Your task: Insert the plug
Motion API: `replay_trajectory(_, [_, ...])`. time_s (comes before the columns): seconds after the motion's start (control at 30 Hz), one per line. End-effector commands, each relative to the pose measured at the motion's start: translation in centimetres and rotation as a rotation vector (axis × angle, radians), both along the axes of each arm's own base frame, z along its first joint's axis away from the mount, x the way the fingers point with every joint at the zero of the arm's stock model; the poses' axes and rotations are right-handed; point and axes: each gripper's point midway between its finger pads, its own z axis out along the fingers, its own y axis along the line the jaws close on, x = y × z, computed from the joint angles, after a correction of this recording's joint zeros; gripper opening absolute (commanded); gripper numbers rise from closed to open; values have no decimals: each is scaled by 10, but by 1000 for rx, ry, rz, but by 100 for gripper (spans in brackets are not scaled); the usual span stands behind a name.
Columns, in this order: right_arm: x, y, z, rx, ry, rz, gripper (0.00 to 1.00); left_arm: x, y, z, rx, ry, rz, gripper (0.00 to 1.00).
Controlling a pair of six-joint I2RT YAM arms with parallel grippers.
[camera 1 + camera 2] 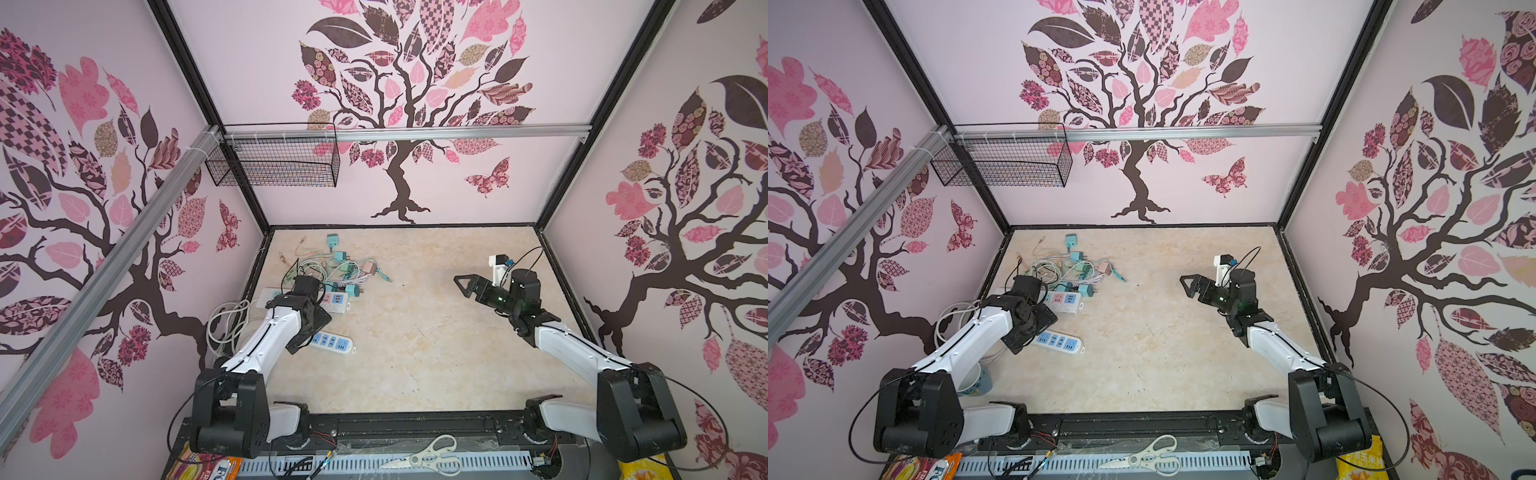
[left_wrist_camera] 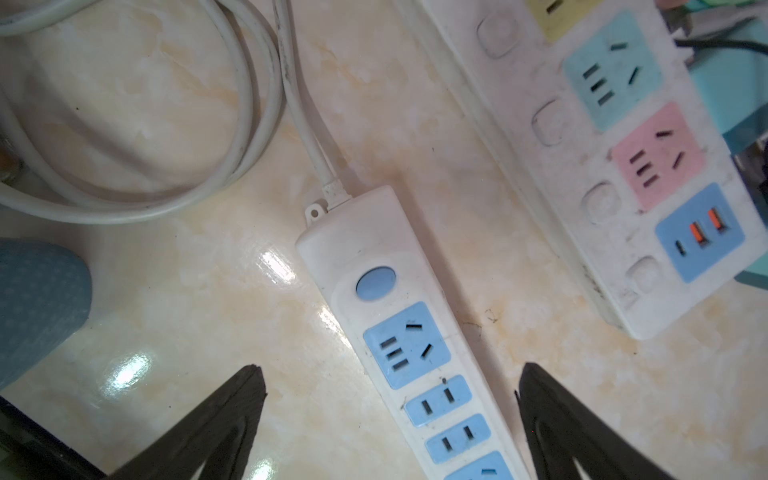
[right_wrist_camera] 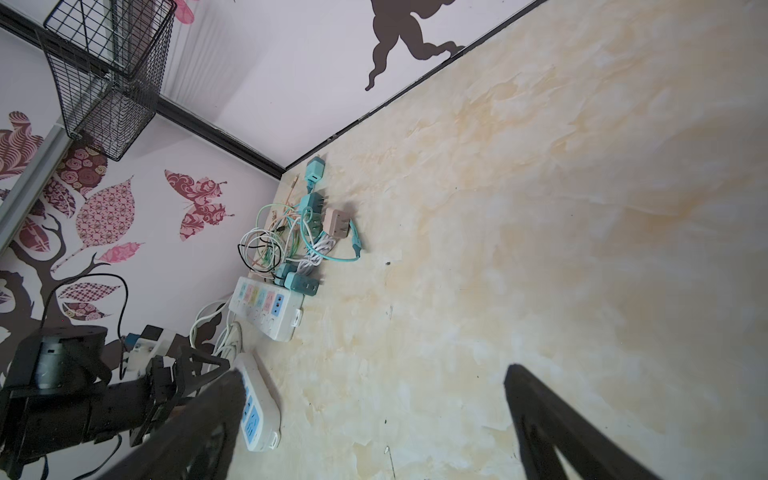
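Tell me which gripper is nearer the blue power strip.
Left. The left gripper hangs open directly over the blue power strip; the right gripper is open, far across the table.

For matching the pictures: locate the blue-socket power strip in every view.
In a top view: blue-socket power strip, left of middle.
In a top view: left of middle too.
Left wrist: centre, running to bottom edge.
Right wrist: lower left.
Shared landmark: multicoloured power strip beside it.

Glossy, marble-patterned tabletop (image 2: 199,299) with bright highlights. On it lies the blue-socket power strip (image 2: 361,237), of smooth, faintly scuffed white plastic, and its cord (image 2: 303,120) is matt and rubbery. Beside it, the multicolour strip (image 2: 519,83) is grimier white plastic. Well behind it, the wire basket (image 1: 274,166) is black metal mesh.
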Motion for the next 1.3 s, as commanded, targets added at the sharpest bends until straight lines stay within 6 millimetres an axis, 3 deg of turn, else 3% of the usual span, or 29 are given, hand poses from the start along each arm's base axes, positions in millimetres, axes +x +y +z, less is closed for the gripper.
replay_trajectory(0.0, [-2,1,19,-3,-73,9,100,34,21,18,15,-95,51,98])
replay_trajectory(0.3, [-5,-2,19,-17,-82,-9,100,94,77,33,12,-219,237,98])
replay_trajectory(0.5, [-7,-6,18,-34,-59,-23,100,111,134,19,-10,-205,405,98])
replay_trajectory(0.7, [-14,-7,18,-52,-58,-15,100,120,170,5,14,-168,418,98])
replay_trajectory(1.07, [-16,-5,20,-72,-70,5,100,123,212,-22,-16,-110,426,94])
replay_trajectory(1.13, [-16,-7,19,-76,-71,-5,100,124,210,-27,-37,-104,415,91])
replay_trajectory(1.27, [-16,-8,20,-77,-75,-13,100,134,189,-40,-134,-122,362,79])
